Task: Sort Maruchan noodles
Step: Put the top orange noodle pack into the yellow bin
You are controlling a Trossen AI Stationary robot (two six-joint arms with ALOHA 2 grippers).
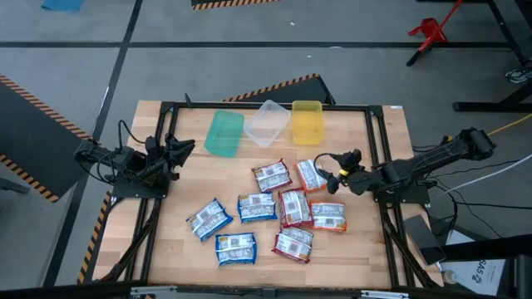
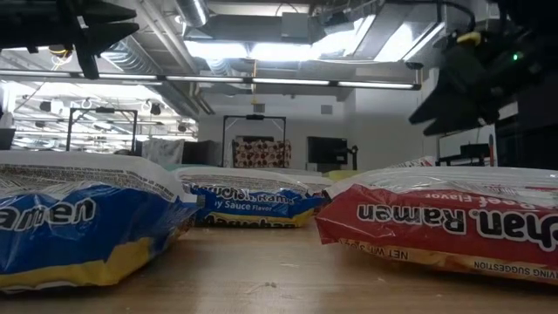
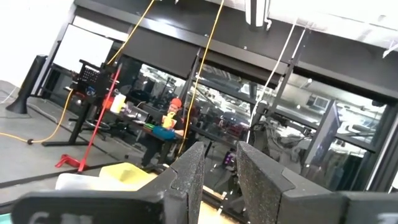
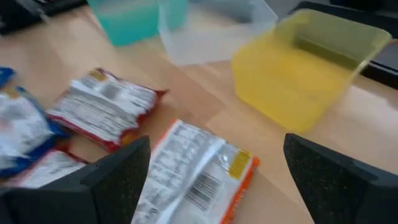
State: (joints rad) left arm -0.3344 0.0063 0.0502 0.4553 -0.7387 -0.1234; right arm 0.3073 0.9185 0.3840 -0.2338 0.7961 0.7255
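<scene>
Hovering with its fingers spread wide and holding nothing, the right gripper (image 1: pixel 327 159) is hanging just above the orange-edged packet (image 1: pixel 310 174), which is lying label-down a little in front of the yellow bin (image 1: pixel 307 121). Beside that bin the clear bin (image 1: pixel 267 122) and the green bin (image 1: pixel 224 133) are standing in a row, with nothing lying between the packet and the yellow bin. In front and to the left of the orange-edged packet, away from the yellow bin, the other Maruchan noodles (image 1: pixel 258 208) are lying scattered across the table (image 1: pixel 378 133), red and blue packets mixed. Well off to the green bin's far side, the left gripper (image 1: pixel 184 148) is waiting with its fingers (image 3: pixel 190 177) only slightly parted, gripping nothing.
</scene>
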